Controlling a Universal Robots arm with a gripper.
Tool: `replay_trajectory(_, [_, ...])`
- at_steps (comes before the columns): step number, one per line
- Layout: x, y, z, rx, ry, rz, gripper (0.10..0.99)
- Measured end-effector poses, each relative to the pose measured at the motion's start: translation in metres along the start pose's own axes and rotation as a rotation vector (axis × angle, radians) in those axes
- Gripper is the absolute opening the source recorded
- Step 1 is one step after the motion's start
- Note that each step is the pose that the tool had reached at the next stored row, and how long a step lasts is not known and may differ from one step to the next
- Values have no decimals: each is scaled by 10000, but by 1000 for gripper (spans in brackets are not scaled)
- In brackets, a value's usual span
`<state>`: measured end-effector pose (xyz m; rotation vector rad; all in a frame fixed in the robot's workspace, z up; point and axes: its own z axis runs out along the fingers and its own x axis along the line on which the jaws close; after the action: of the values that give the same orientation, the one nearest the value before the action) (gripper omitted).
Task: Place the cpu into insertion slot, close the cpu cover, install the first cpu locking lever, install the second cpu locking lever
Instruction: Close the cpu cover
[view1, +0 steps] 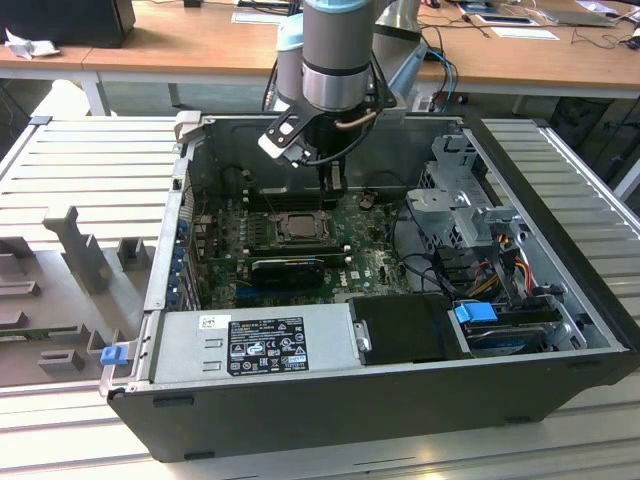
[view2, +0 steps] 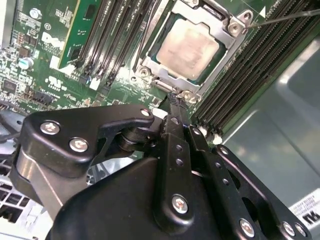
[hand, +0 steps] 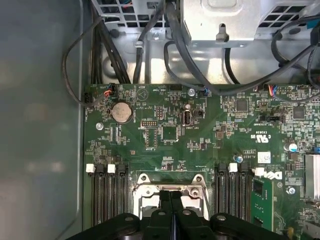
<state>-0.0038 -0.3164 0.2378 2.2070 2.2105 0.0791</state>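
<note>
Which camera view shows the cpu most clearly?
The second wrist view: the cpu lies close to the camera, its pale metal top in plain sight. The exterior view shows it small and distant. In the first wrist view the claw stands in front of it.

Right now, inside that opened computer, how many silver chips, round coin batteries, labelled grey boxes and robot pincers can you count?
cpu (the silver chip): 1
coin battery: 1
labelled grey box: 1
pincer: 1
Total: 4
</note>
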Motion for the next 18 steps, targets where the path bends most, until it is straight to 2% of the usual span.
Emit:
replay_trajectory(3, [-3, -47, 52, 9, 7, -114, 106])
replay_trajectory(4, [-4, -100, 63, 19, 8, -152, 106])
replay_trajectory(11, [-3, -326, 54, 18, 9, -159, 106])
replay_trajectory(16, [-3, -404, 50, 19, 9, -159, 106])
replay_trajectory(18, [-3, -413, 46, 17, 10, -160, 106])
